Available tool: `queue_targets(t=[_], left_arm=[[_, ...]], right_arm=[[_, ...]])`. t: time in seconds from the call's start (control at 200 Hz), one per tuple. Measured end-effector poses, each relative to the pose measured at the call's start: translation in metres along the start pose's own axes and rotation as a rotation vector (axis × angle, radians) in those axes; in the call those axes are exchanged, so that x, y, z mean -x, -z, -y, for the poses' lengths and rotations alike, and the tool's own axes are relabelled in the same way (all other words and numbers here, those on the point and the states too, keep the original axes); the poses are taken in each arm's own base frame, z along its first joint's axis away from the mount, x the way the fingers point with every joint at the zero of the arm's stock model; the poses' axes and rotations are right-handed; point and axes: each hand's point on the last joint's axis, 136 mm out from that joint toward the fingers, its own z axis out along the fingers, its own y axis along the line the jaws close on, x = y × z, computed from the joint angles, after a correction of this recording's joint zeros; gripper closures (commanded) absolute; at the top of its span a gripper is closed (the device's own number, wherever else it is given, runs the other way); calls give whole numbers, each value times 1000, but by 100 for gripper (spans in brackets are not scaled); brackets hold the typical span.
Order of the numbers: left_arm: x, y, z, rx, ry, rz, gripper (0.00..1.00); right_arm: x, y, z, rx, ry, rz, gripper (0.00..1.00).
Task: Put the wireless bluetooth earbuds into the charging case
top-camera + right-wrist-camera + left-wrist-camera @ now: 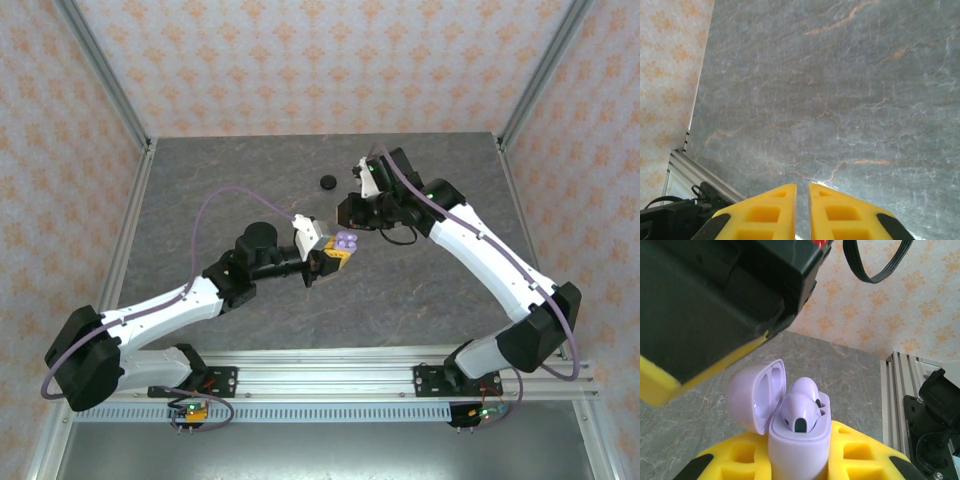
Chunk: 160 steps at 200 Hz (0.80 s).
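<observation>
Inside upright case (800, 452) — earbuds (801, 412), domes up

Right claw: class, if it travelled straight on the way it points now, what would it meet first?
Probably the grey table. In the right wrist view the right claw points at it with nothing between, though depth is unclear.

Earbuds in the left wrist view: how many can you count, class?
2. The near earbud and the far earbud both sit in the open charging case. Others may be hidden.
</observation>
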Motion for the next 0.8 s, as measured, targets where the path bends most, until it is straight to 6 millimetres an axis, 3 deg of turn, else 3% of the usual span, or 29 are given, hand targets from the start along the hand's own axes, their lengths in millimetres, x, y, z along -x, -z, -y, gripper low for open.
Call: queue_targets(t=[0.46, 0.801], left_arm=[[-4, -2, -7, 54, 13, -22, 85], [-14, -6, -24, 140, 71, -54, 84]], right_arm=[[-8, 0, -8, 50, -3, -46, 88], [-15, 0, -7, 36, 4, -56, 88]])
